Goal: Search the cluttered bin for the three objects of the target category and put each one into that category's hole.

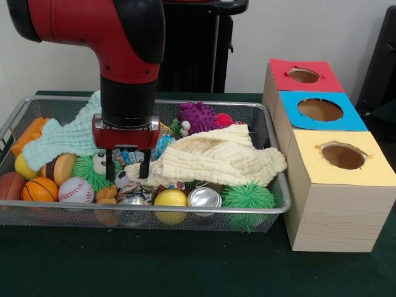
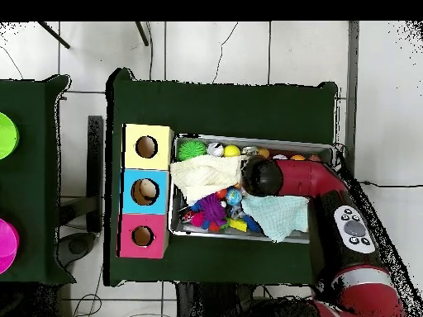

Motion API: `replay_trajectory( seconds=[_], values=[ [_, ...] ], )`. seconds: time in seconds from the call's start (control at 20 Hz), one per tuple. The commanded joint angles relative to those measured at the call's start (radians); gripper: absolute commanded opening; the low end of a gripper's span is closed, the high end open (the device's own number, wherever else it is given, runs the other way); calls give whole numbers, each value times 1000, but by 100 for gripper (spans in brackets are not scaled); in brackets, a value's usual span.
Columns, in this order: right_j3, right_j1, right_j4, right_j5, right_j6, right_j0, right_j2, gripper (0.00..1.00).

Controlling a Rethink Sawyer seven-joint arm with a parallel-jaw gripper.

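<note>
My gripper (image 1: 127, 164) hangs open over the left middle of the wire bin (image 1: 275, 154), its fingertips (image 1: 109, 166) just above the clutter and nothing held between them. A small black-and-white ball (image 1: 123, 179) lies right below it. Around it are a baseball (image 1: 75, 190), a basketball (image 1: 39, 189), a yellow ball (image 1: 170, 198), a silver can (image 1: 204, 197), green spiky balls (image 1: 247, 197), a purple spiky toy (image 1: 199, 116), a yellow cloth (image 1: 216, 158) and a mint cloth (image 1: 68, 137). In the overhead view the arm's wrist (image 2: 263, 176) hides the gripper.
To the right of the bin stands a wooden box with three holes: red (image 1: 303, 75), blue (image 1: 320, 109), yellow (image 1: 343, 156). The cloths cover part of the bin's contents. A green disc (image 2: 5, 134) and a magenta disc (image 2: 7, 245) lie on a separate table.
</note>
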Motion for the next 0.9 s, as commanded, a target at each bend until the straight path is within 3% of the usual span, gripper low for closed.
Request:
replay_trajectory(
  seconds=[0.05,0.55,0.9],
  values=[
    [-36,11,6,59,-2,-38,33,100],
    [-62,35,4,72,-36,-68,61,100],
    [-153,103,2,70,-20,-38,66,100]
  ],
)
